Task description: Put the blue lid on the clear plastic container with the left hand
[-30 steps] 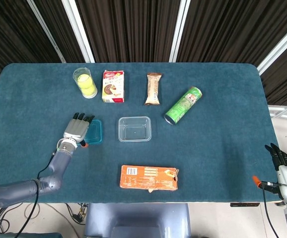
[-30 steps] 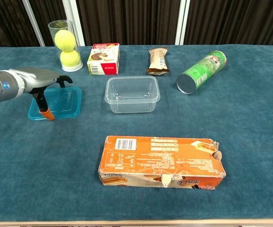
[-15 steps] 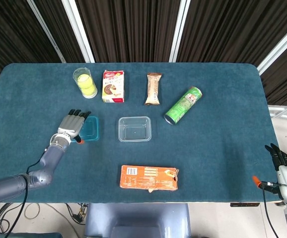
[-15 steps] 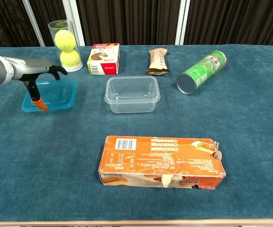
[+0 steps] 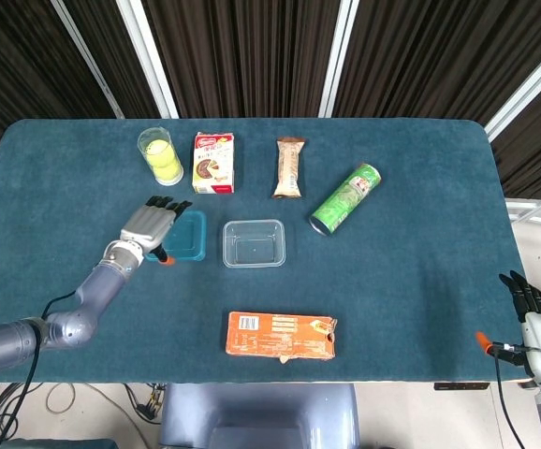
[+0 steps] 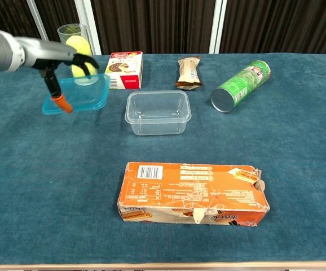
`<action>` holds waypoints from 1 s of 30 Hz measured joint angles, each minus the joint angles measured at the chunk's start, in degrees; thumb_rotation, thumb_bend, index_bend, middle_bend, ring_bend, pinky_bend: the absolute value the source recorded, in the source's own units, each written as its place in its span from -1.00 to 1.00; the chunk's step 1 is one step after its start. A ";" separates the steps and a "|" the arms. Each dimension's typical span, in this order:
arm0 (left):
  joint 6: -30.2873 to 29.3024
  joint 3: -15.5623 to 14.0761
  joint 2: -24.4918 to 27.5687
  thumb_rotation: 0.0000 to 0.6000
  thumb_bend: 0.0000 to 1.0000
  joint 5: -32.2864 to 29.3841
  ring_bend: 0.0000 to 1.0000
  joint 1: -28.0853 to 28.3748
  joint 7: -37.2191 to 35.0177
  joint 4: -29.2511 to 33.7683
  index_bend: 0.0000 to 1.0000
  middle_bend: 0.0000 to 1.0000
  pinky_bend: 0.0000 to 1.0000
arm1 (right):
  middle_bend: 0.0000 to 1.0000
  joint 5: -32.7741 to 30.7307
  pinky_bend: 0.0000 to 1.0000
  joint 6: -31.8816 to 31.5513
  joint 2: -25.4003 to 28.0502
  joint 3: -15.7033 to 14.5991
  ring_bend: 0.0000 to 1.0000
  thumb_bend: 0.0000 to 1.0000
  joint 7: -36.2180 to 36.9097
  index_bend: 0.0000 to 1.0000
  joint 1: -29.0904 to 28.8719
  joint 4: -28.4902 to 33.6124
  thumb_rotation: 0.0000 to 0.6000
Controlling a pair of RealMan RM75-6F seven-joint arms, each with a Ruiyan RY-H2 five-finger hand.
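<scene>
— Left of the clear plastic container [image 6: 158,112], the left hand [image 6: 61,59] pinches the blue lid [image 6: 79,94] between thumb and fingers, and the lid looks clear of the cloth, hanging in front of the ball tube [image 6: 76,52].
— So which step is that?
— The carry, I'd judge: lid gripped, not yet over the tub.
— And next?
— Travel toward the container, level the lid, line its edges up with the rim, then lower and press.
— The right hand [image 5: 533,313]?
— Idle past the table's [image 5: 420,206] near corner, fingers straight and close together, holding nothing.
</scene>
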State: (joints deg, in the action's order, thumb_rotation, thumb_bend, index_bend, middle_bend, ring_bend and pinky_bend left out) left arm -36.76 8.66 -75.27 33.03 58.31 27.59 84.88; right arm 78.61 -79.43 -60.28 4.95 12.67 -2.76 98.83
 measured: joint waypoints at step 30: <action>-3.62 -4.71 -6.60 1.00 -0.35 -32.46 -1.00 26.38 5.93 0.08 -0.87 -0.55 -0.98 | -1.00 0.09 -1.00 -0.28 0.11 0.12 -1.00 -0.42 0.34 -0.81 0.16 0.00 1.00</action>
State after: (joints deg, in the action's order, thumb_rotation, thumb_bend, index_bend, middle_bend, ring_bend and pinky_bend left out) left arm -40.38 3.95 -81.88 0.57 84.69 33.52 84.95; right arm 78.71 -79.71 -60.17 5.07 13.01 -2.60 98.83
